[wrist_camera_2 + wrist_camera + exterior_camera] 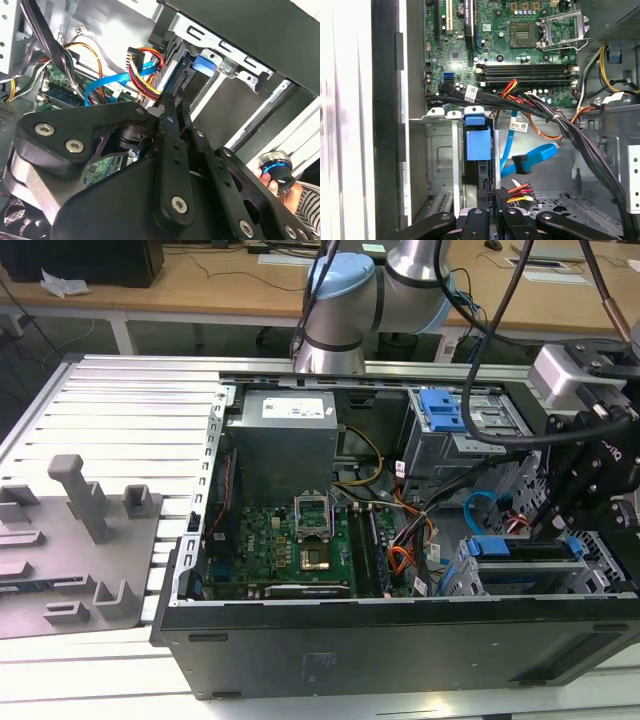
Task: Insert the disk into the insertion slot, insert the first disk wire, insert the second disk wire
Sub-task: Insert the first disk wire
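2 cables crowd the disk [479, 145]: gripper [498, 205] pinches wire bundle [519, 191], light-blue cable [535, 155] alongside.

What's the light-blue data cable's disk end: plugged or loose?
Loose: in the first wrist view the light-blue data cable ends in a dark plug hanging free beside the disk.

From where I stand, bright blue plastic frames the disk [479, 146] in the grey insertion slot [440, 160], the second disk wire [536, 153] is light blue, the wire bundle [520, 189] red, yellow and black, the motherboard [520, 12] green.
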Controlling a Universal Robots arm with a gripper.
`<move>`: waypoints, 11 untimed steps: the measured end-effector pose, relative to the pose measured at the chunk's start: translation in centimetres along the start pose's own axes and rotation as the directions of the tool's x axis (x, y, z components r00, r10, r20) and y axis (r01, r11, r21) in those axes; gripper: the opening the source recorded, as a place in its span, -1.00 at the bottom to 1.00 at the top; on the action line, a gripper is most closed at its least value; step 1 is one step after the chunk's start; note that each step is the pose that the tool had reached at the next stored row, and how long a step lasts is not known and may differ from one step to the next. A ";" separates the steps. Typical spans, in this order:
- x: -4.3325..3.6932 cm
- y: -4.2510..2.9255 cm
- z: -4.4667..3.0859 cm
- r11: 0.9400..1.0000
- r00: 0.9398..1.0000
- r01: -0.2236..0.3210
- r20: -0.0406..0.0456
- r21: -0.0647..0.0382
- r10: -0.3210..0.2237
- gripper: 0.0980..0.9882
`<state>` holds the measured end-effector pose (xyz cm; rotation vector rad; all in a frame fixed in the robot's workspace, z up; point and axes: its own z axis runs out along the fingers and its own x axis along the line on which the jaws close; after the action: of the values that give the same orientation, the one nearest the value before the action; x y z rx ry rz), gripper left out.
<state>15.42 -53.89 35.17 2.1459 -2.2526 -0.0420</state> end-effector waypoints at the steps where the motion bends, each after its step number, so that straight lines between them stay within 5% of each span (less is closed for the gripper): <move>1: 0.17 -0.01 0.00 1.000 1.000 0.000 0.000 0.000 0.000 -0.84; 11: 1.69 -0.08 0.05 1.000 1.000 0.000 0.000 0.000 0.000 -0.84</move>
<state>15.42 -55.58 35.13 2.1458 -2.2526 -0.0420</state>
